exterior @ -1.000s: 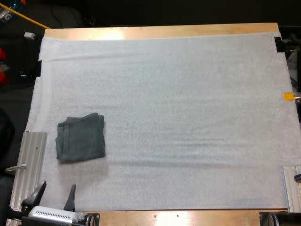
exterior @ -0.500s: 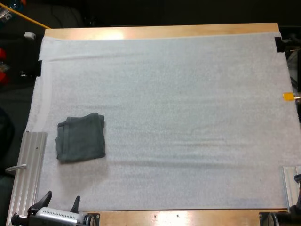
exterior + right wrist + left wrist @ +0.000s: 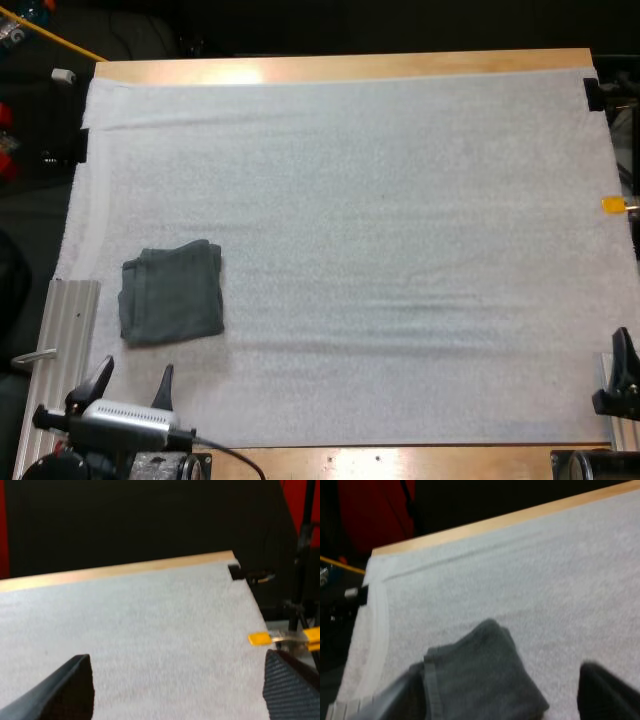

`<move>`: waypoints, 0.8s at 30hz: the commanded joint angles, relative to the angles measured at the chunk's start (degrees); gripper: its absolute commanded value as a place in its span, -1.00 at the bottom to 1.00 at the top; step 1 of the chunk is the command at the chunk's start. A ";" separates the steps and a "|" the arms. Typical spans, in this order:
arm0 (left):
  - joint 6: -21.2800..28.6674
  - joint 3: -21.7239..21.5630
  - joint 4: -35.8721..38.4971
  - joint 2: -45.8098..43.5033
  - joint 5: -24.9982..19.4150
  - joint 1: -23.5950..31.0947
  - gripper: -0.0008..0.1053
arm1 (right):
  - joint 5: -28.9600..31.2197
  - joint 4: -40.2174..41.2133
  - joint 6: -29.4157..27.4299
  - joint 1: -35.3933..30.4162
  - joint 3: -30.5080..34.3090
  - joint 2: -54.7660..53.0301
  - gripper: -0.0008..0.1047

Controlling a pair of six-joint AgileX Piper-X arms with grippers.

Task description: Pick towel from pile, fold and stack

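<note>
The 1 towel [image 3: 172,292] lies just ahead of my left gripper [image 3: 132,382], jaws wide and empty; my right gripper [image 3: 182,687], likewise wide, is well apart.

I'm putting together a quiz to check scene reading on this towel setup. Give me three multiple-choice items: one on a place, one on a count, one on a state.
1. In the high view, where does the towel lie on the mat?
A) in the centre
B) on the left side, just beyond the left tool
C) in the far right corner

2. How many towels are on the mat?
A) three
B) two
C) one

3. How does the left tool stand?
A) open, clear of the towel
B) shut on the towel
C) shut on nothing

Answers:
1 B: the towel sits near the mat's left edge, ahead of the left tool.
2 C: a single folded dark grey-green towel lies there.
3 A: its fingers stand apart, short of the towel.
</note>
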 commanded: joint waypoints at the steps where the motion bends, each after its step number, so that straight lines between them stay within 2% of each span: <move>1: -0.05 1.25 -2.96 -7.88 -0.55 -0.30 0.18 | -0.09 -1.13 -0.16 0.01 1.23 -2.20 0.32; 11: -0.05 8.61 -4.65 -7.72 -0.55 -0.30 0.18 | -0.09 -0.83 -0.16 0.01 8.41 -2.20 0.32; 24: -0.05 8.59 -4.95 -7.70 0.12 -0.30 0.18 | 0.50 -0.90 0.27 0.01 8.87 -2.20 0.32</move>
